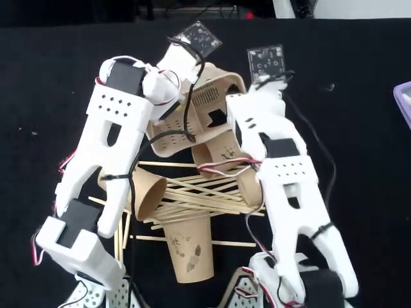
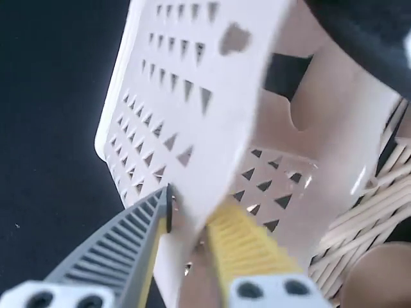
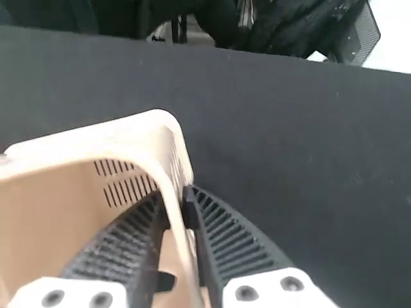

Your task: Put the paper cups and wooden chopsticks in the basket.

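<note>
As both arms lean forward, jaws clamp the basket [image 1: 215, 96].

I see a smooth beige plastic basket [image 1: 215, 96], matt brown paper cups [image 1: 189, 253], pale bare wooden chopsticks [image 1: 196, 196] and a matt black table [image 1: 366, 167].

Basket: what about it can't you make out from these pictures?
Its inside: in the high view both arms cover part of the basket; the right wrist view's edge cuts off its floor.
Chopsticks: the left wrist view's edge cuts them off.
Paper cup by it: inside or under, unclear.
</note>
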Controlling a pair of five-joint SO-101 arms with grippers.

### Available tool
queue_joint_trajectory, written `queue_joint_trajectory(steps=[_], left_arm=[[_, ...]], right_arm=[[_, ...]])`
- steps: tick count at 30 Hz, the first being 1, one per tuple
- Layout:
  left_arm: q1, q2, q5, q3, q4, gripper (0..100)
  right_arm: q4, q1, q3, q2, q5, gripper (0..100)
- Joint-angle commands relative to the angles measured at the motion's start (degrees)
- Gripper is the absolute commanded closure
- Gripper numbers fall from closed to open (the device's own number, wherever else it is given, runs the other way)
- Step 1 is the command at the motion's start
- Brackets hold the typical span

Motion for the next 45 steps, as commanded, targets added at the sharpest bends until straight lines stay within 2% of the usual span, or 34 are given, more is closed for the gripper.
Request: queue_joint_trajectory(steps=[1,6,10,20,26,35,37,40,43,45], left_arm=[[-1.63,-0.62,8.62,-7.78,0.09,78],[-5.14,-0.70,16.70,-20.62,2.73,78],[-5.76,-0.79,17.41,-29.85,14.42,78],[-8.84,-5.10,17.14,-11.47,12.04,78],[-8.75,-4.66,17.58,-9.36,12.84,78],[-14.20,-5.10,17.67,7.25,1.67,78],[-15.08,-5.19,19.34,8.48,-1.05,82],[-16.13,-4.84,21.98,7.25,-5.45,96],[-16.31,-4.48,22.51,6.55,-8.44,96],[-16.31,-4.48,24.09,6.46,-9.05,97]], right_arm=[[-0.09,0.53,-0.31,-5.41,-2.73,98.8],[-3.34,0.35,0.48,-5.23,-2.55,98.8],[-4.84,0.44,0.92,-5.23,-2.64,98.8],[-4.92,0.44,0.40,-5.23,-2.99,98.8],[-4.84,0.44,-2.68,-2.24,-2.99,98.8],[-4.40,0.70,-11.82,11.38,-2.90,98.8],[-4.40,0.70,-13.23,13.32,-2.90,98.8],[-4.31,0.79,-14.81,14.99,-2.73,98.8],[0.26,0.53,-16.84,14.64,-2.90,98.8],[7.82,0.35,-19.91,13.85,-2.99,98.8]])
